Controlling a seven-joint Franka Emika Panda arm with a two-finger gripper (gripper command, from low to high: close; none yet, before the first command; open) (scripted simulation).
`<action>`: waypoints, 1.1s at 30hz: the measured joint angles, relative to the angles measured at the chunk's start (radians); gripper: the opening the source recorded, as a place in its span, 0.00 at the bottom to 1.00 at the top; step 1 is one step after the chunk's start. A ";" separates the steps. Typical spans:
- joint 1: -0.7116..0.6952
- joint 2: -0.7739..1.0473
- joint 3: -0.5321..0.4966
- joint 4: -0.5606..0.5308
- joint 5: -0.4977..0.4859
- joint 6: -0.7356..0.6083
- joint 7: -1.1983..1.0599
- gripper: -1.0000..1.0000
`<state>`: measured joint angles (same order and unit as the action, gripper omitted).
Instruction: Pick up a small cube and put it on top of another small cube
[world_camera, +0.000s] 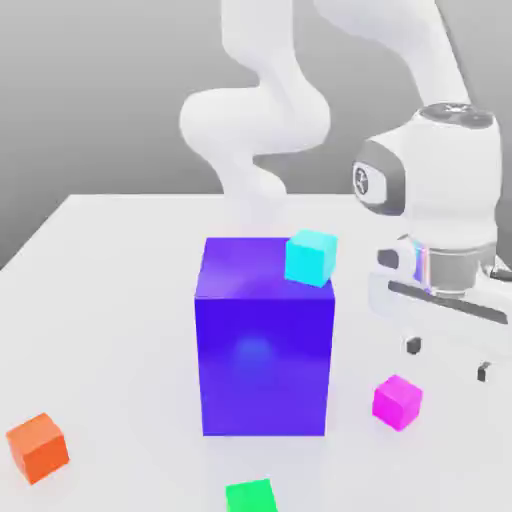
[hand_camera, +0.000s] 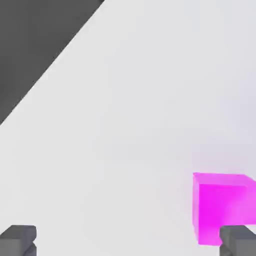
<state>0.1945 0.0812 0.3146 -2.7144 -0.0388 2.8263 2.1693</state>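
Note:
A small magenta-pink cube (world_camera: 397, 402) (hand_camera: 222, 206) rests on the white table at the exterior view's right, just beside the tall blue-violet block (world_camera: 264, 340). My gripper (world_camera: 448, 358) (hand_camera: 128, 240) hovers above the table, a little to the right of the pink cube and higher than it. Its two dark fingertips (world_camera: 413, 346) stand wide apart with nothing between them; the gripper is open. In the hand view the pink cube lies close to one fingertip (hand_camera: 239, 239), outside the gap. A small cyan cube (world_camera: 310, 258) shows at the block's top right corner.
An orange cube (world_camera: 38, 447) lies at the exterior view's front left and a green cube (world_camera: 250, 496) at the front edge. The table's edge (hand_camera: 50, 62) runs diagonally past dark ground in the hand view.

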 joint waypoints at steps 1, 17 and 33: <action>0.017 0.023 -0.021 -0.012 -0.040 0.016 0.035 0.50; 0.135 0.187 -0.168 0.006 -0.187 0.138 0.151 0.00; -0.040 -0.019 -0.144 0.190 0.136 -0.206 0.108 0.00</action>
<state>0.1544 0.0624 0.1702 -2.5240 0.0975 2.6203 2.2769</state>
